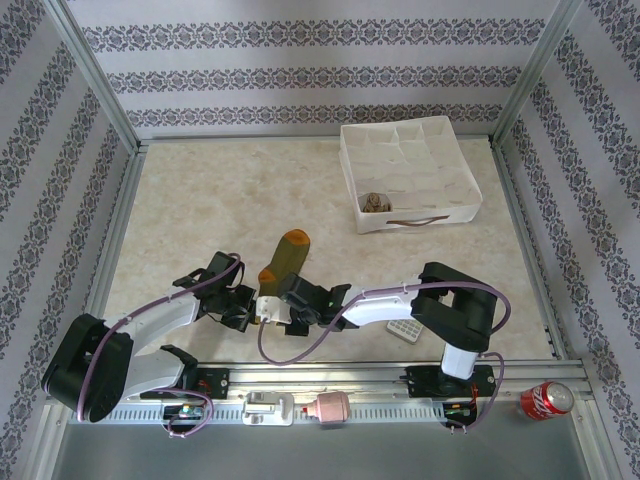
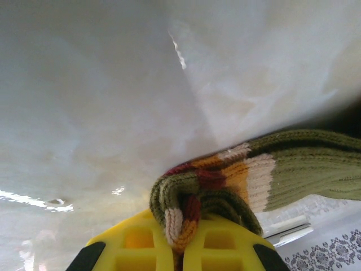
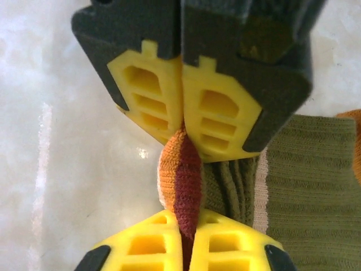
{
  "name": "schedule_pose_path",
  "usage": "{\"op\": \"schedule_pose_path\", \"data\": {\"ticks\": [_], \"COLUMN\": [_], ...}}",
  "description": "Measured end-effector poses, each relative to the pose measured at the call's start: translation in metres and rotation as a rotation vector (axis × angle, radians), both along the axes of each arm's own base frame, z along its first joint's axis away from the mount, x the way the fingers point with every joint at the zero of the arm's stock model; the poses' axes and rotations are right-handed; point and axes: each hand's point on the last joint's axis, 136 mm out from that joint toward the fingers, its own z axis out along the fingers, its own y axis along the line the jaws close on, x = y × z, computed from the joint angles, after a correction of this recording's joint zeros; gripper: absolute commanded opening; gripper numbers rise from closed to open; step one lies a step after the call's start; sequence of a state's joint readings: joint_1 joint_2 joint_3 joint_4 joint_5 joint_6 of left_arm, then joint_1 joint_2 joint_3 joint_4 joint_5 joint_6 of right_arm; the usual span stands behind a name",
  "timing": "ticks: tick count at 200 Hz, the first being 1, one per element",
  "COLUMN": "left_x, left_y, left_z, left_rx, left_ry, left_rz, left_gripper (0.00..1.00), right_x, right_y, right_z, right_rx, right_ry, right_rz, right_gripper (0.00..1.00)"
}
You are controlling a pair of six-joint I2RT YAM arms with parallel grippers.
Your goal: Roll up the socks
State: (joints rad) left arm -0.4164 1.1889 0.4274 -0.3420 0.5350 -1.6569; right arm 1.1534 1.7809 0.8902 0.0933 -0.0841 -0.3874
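The bench (image 1: 200, 220) is a pale, marbled beige slab with soft glare; walls papered in grey damask stripes (image 1: 300, 60) close it at 9, 12 and 3 o'clock, with metal frame posts (image 1: 95, 75) in the corners; a slotted rail (image 1: 380, 410) runs along the 6 o'clock edge and carries a small pink fitting (image 1: 330, 407). At 1 o'clock stands a white divided box (image 1: 420, 216); a rolled brown-and-tan sock (image 1: 376, 203) sits in its near-left compartment, its pattern too small to tell. A red can (image 1: 545, 400) lies at 5 o'clock beyond the rail; a small white gridded piece (image 1: 404, 329) lies beside the right arm's base. The olive sock (image 1: 285, 255) lies flat just below bench centre, its orange toe towards 12 o'clock and its striped cuff towards 6 o'clock, well apart from the box. The left gripper (image 1: 245, 305) and the right gripper (image 1: 287, 305) meet at that cuff; both sets of jaws are pinched tight on the bunched striped fabric, facing each other across it in the right wrist view; the arms reach the cuff from opposite sides, seen from above.
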Motion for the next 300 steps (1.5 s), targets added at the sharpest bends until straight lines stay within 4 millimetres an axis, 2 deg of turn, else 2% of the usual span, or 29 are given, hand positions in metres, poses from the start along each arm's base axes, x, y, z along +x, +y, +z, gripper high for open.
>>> {"op": "schedule_pose_path", "data": {"ticks": [21,50,65,80,100,129,189,219,239,248,267,300], "left_x": [0.001,0.003,0.004,0.005,0.007,0.013,0.016,0.020,0.026,0.029,0.033,0.043], "left_y": [0.002,0.005,0.007,0.011,0.015,0.017,0.018,0.017,0.015,0.014,0.011,0.007], "left_z": [0.002,0.008,0.012,0.017,0.026,0.038,0.038,0.032,0.031,0.031,0.028,0.022], "left_rx": [0.003,0.002,0.003,0.010,0.022,0.015,0.024,0.021,0.020,0.020,0.021,0.020], "left_ry": [-0.006,-0.035,-0.051,-0.074,-0.123,-0.213,-0.324,-0.372,-0.401,-0.410,-0.419,-0.434], "left_rz": [0.006,0.020,0.027,0.036,0.047,0.039,-0.023,-0.033,-0.049,-0.055,-0.068,-0.077], "left_gripper": [0.19,0.46,0.57,0.63,0.63,0.59,0.45,0.38,0.38,0.41,0.45,0.44], "right_x": [0.004,0.019,0.024,0.026,0.030,0.035,0.041,0.047,0.055,0.057,0.059,0.061], "right_y": [-0.001,-0.004,-0.007,-0.011,-0.011,-0.007,-0.009,-0.011,-0.012,-0.013,-0.013,-0.014], "right_z": [0.003,0.013,0.009,0.002,0.002,0.003,0.002,0.002,0.002,0.002,0.002,0.002], "right_rx": [0.032,0.094,0.105,0.113,0.136,0.130,0.090,0.080,0.079,0.081,0.076,0.075], "right_ry": [0.095,0.275,0.383,0.511,0.647,0.790,0.935,1.015,1.075,1.093,1.125,1.171], "right_rz": [-0.041,-0.110,-0.143,-0.178,-0.207,-0.244,-0.300,-0.349,-0.392,-0.403,-0.424,-0.444], "right_gripper": [0.00,0.00,0.00,0.00,0.00,0.00,0.00,0.00,0.00,0.00,0.00,0.00]}}
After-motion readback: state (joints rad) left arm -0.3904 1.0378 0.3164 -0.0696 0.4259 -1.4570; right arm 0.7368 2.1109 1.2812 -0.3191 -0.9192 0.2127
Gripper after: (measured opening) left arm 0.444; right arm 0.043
